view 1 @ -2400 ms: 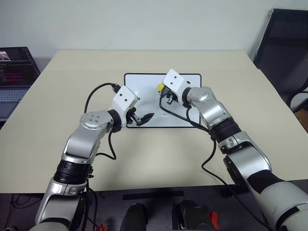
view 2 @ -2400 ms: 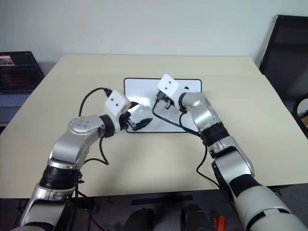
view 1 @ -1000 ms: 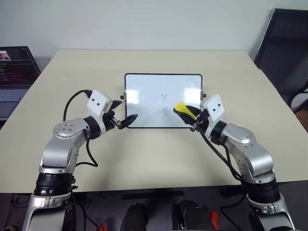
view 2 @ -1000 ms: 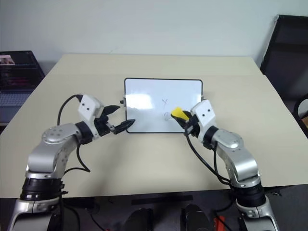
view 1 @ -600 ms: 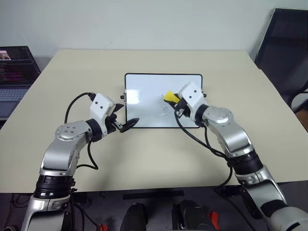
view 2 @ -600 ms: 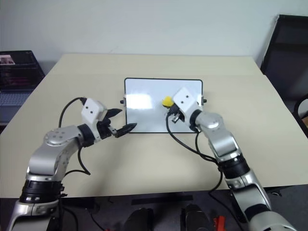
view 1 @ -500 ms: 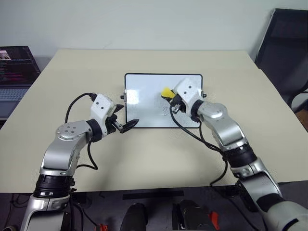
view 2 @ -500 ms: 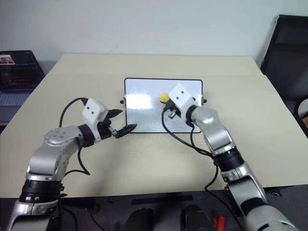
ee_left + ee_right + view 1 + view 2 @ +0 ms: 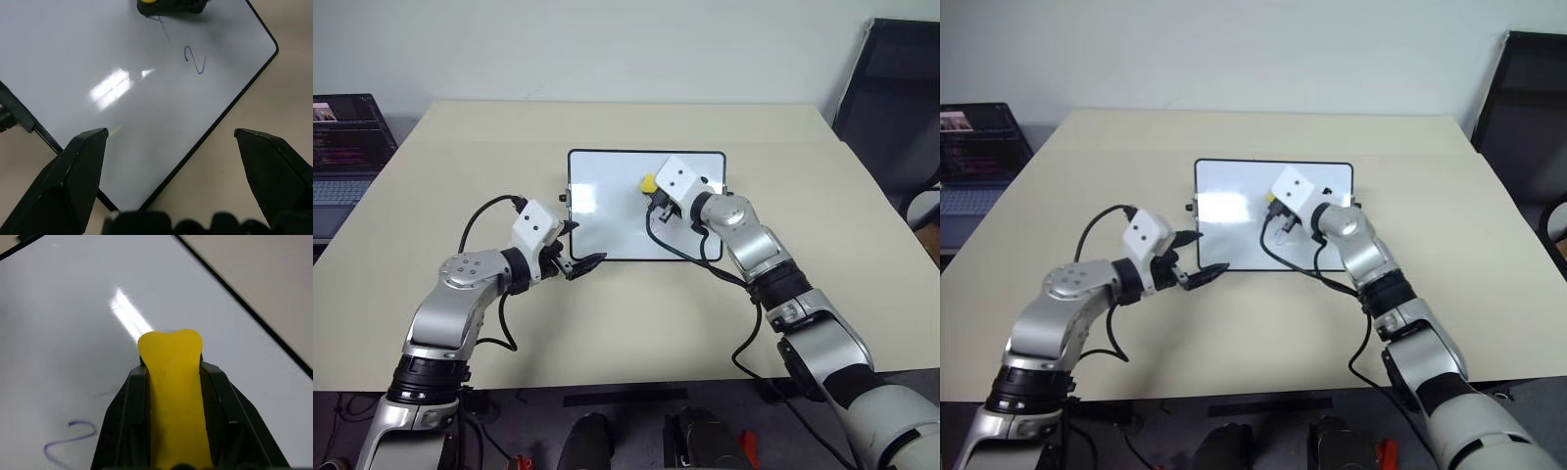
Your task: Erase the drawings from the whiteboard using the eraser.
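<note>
Silver arms, white wrist boxes, black looping cables, black jaws.

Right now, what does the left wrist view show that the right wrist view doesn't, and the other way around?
The left wrist view alone shows the left gripper, open, hovering over the near corner of the whiteboard, along with a faint stroke of the drawings just under the eraser.

The right wrist view alone shows the right gripper up close, shut on the eraser, whose yellow end sticks out past the fingers.

Both show the glossy white surface with its black frame, the tan table, the yellow eraser and the handwritten "2" still unerased.
</note>
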You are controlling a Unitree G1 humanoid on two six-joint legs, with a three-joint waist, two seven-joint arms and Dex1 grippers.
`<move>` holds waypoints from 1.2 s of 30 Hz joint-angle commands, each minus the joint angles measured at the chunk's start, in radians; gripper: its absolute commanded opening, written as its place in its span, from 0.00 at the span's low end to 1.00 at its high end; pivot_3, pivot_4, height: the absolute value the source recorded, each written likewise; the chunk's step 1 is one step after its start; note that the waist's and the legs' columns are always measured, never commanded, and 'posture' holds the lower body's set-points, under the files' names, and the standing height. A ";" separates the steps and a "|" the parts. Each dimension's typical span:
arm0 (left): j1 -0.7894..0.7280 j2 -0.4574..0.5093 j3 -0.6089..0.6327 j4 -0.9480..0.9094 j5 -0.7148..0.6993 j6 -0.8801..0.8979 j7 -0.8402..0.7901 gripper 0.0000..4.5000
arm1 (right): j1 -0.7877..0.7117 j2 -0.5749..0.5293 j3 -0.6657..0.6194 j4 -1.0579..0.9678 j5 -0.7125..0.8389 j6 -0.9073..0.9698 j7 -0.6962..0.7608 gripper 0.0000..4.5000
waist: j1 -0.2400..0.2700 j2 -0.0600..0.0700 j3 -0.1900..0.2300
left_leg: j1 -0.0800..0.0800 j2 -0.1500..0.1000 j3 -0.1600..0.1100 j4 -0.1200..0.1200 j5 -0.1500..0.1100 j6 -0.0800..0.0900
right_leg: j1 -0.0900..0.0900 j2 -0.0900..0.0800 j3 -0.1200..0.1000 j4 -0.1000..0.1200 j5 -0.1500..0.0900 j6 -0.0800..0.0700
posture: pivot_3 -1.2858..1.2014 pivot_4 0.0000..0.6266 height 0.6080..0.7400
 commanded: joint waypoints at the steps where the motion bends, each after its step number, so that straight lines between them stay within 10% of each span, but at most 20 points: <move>1: 0.000 0.012 0.016 -0.024 -0.002 -0.026 -0.011 1.00 | 0.057 -0.037 0.066 -0.041 -0.046 0.010 0.100 0.23 | 0.000 0.000 0.000 | 0.000 0.000 0.000 0.000 0.000 0.000 | 0.000 0.000 0.000 0.000 0.000 0.000 | 0.52 0.24 1.00; 10: 0.010 0.003 0.005 -0.014 0.000 -0.047 -0.024 1.00 | -0.056 -0.008 -0.035 0.062 -0.076 -0.030 -0.142 0.23 | -0.001 0.000 0.000 | 0.001 0.000 0.000 0.001 0.002 0.002 | 0.000 0.000 0.001 0.001 0.002 0.000 | 0.52 0.24 1.00; 20: 0.008 0.000 -0.002 -0.031 -0.006 -0.036 -0.029 1.00 | 0.069 -0.052 0.063 -0.106 -0.082 0.059 0.135 0.23 | 0.001 0.000 0.000 | 0.000 0.000 0.000 0.000 0.002 0.002 | 0.000 0.000 0.001 0.000 0.002 0.000 | 0.52 0.24 1.00; 36: 0.034 -0.006 0.019 -0.063 -0.017 -0.005 -0.016 1.00 | 0.071 0.012 -0.164 -0.256 0.066 0.164 -0.015 0.22 | 0.001 0.000 0.000 | -0.002 0.000 -0.001 0.000 0.002 0.002 | -0.002 0.000 0.002 -0.001 0.002 0.000 | 0.52 0.24 1.00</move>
